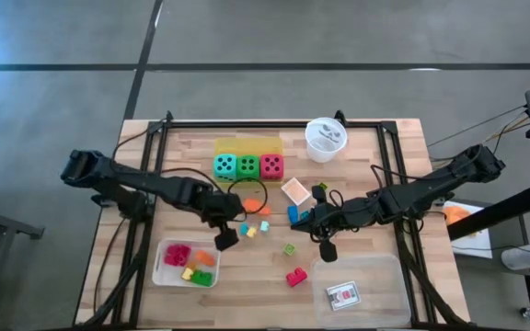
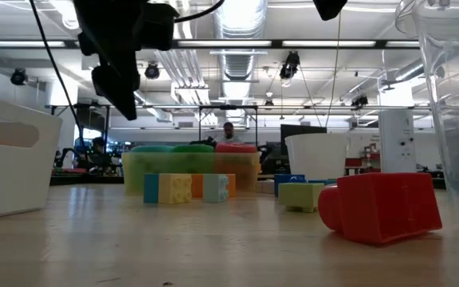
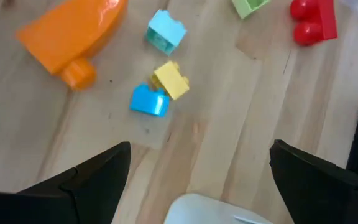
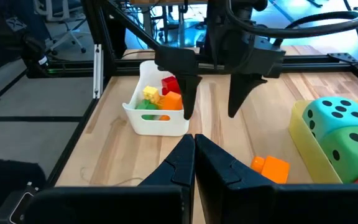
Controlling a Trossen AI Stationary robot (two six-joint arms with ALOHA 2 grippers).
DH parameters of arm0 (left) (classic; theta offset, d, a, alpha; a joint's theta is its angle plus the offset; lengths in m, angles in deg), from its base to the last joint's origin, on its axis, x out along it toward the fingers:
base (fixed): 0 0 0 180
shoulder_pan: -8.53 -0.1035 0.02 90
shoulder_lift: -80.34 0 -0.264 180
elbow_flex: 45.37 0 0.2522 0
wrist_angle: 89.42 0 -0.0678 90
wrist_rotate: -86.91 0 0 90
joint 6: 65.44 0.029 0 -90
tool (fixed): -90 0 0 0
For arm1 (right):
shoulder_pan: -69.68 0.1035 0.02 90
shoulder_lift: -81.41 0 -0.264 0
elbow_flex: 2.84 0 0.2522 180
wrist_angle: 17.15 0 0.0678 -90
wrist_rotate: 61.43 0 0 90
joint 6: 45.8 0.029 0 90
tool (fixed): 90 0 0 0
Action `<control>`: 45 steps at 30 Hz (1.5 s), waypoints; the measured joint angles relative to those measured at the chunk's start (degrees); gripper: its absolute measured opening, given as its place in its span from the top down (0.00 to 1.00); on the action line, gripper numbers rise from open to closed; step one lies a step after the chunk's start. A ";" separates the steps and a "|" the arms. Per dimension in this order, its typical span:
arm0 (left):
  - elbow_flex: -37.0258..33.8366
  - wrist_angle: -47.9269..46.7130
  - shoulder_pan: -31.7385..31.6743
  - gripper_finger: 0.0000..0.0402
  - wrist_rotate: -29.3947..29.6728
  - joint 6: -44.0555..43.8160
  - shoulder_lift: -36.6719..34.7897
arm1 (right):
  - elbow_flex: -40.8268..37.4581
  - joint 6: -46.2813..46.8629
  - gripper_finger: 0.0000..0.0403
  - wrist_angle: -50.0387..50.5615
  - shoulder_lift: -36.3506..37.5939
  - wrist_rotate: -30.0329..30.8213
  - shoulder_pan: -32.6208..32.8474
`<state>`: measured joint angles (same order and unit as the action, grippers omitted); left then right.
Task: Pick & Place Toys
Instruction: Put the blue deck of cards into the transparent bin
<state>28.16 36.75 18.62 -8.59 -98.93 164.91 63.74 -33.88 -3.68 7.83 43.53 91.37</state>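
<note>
Three big dice point(image 1: 247, 166) sit in a row in the yellow tray point(image 1: 247, 147) at the far side of the bench point(image 1: 385, 156): one teal, one green, one red. All places here are told from this yellow tray.

Just in front of it, near the middle of the bench, lie one orange block point(image 1: 252, 204), one light blue block point(image 3: 166, 31), one yellow block point(image 3: 171, 79) and one darker blue block point(image 3: 148, 101), close together. Farther toward the front lie one small green block point(image 1: 289, 249) and one red block point(image 1: 295, 277).

One white tray point(image 1: 159, 260) sits at the front, on the left arm's side. It holds a few blocks, red, yellow, green and orange. One clear tray point(image 1: 389, 276) sits at the front on the other side, with one playing card point(image 1: 343, 294) in it. One round white cup point(image 1: 326, 140) stands right beside the yellow tray.

The left claw point(image 1: 224, 232) hangs over the bench between the white tray and the loose blocks. It is wide open and holds nothing. The right claw point(image 1: 326, 245) hangs in front of the yellow tray, near the small green block. Its fingers are shut tight on nothing.
</note>
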 joint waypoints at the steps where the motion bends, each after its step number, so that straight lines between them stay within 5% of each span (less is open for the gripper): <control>1: -0.02 0.47 -0.38 0.09 0.12 0.41 0.02 | 0.01 0.00 0.98 0.04 0.00 0.00 0.00; 10: -0.09 2.54 -0.81 0.09 3.05 0.66 0.03 | 0.00 0.00 0.98 0.00 -0.01 0.00 0.00; 21: -1.40 -12.92 -0.56 0.09 3.88 11.46 -0.91 | 0.00 0.00 0.98 0.02 0.00 0.00 0.04; 35: -1.95 -15.73 -0.81 0.09 7.45 8.01 -5.18 | 0.02 4.77 0.98 -4.56 -0.26 2.74 -0.02; 45: -1.95 -16.15 -0.77 0.09 7.45 7.97 -6.54 | 0.00 4.78 0.98 13.06 4.30 -8.37 -6.25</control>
<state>26.21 20.59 17.86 -1.14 -90.96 158.38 63.74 -29.10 9.38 12.13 35.16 85.12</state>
